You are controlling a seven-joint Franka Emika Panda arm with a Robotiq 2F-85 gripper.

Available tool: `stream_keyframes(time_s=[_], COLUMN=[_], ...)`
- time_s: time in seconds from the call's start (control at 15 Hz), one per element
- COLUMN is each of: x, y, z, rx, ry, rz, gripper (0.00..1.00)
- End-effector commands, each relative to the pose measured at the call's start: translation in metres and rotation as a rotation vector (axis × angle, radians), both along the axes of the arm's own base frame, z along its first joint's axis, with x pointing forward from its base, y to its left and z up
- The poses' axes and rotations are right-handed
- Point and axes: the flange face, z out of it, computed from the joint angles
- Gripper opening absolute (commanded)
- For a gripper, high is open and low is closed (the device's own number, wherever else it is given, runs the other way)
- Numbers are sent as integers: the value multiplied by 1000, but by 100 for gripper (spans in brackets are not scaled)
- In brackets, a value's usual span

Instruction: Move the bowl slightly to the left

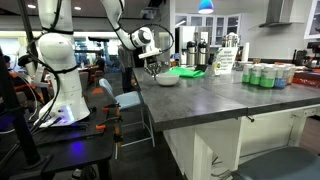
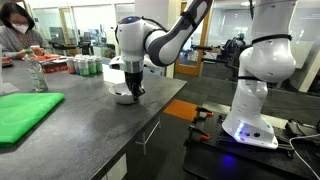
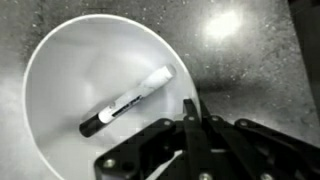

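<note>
The white round bowl sits on the dark grey counter near its edge, with a white marker with a black cap lying inside it. The bowl also shows in both exterior views, under the arm's wrist. My gripper reaches down from above, and its two fingers are pressed close together on the bowl's rim at the lower right side of the wrist view. It shows in both exterior views.
A flat bright-green mat lies on the counter beside the bowl. Several cans stand further along. A person sits at the far end. The counter edge is close to the bowl.
</note>
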Motion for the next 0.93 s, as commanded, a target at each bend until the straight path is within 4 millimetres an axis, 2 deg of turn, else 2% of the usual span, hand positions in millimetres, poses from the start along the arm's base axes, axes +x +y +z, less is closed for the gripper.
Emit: stream_keyframes(time_s=[0.0, 0.07, 0.33, 0.67, 0.87], x=[-7, -8, -7, -2, 4], y=[2, 3, 2, -2, -9], z=[2, 1, 7, 36, 57], rx=[14, 19, 69, 137, 181], ry=[-31, -13, 8, 20, 20], rz=[-42, -47, -90, -152, -214], gripper=[30, 31, 60, 97, 100])
